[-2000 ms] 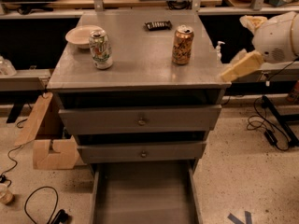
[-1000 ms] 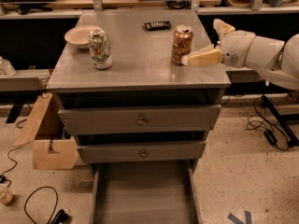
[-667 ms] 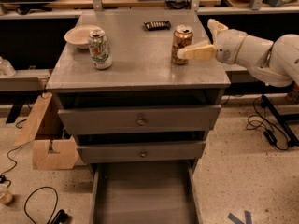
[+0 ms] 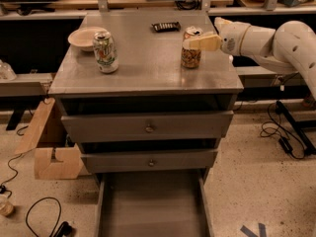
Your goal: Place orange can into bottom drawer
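The orange can (image 4: 190, 54) stands upright on the right side of the grey cabinet top (image 4: 148, 68). My gripper (image 4: 200, 32) reaches in from the right at the can's upper part. It is open, with one cream finger (image 4: 202, 42) across the front of the can and the other behind it to the right. The bottom drawer (image 4: 148, 201) is pulled out at floor level, and its flat grey floor is bare.
A white-green can (image 4: 105, 52) and a white bowl (image 4: 85, 36) stand at the top's left, with a dark flat object (image 4: 165, 26) at the back. Two upper drawers with knobs (image 4: 148, 128) are shut. A cardboard box (image 4: 49, 147) and cables lie on the floor.
My gripper has come in from the right, over the cabinet's right edge, until its fingers reach around the top of the orange can. The can has not moved.
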You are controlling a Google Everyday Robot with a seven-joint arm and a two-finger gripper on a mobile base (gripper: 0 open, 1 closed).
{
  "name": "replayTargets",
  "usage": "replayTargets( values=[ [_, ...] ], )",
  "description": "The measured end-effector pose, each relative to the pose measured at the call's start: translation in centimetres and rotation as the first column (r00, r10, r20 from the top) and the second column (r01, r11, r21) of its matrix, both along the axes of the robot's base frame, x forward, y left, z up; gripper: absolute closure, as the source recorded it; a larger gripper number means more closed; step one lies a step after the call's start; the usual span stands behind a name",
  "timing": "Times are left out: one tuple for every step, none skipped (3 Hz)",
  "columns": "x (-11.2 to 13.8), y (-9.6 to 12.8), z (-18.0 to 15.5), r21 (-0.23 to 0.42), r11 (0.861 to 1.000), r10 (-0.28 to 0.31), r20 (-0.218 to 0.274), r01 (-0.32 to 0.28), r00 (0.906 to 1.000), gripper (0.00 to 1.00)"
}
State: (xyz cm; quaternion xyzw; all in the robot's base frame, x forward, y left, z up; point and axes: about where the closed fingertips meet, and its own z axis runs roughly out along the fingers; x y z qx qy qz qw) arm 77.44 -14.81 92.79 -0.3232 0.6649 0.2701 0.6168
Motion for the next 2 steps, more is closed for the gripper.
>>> replayTargets(
  values=[
    [1.9,0.2,-1.8,-0.014,1.000,-0.017,-0.075,0.016,0.9970,0.00],
    [2.5,1.0,-3.3,0.000,1.000,-0.029,-0.113,0.029,0.9931,0.26]
  ],
)
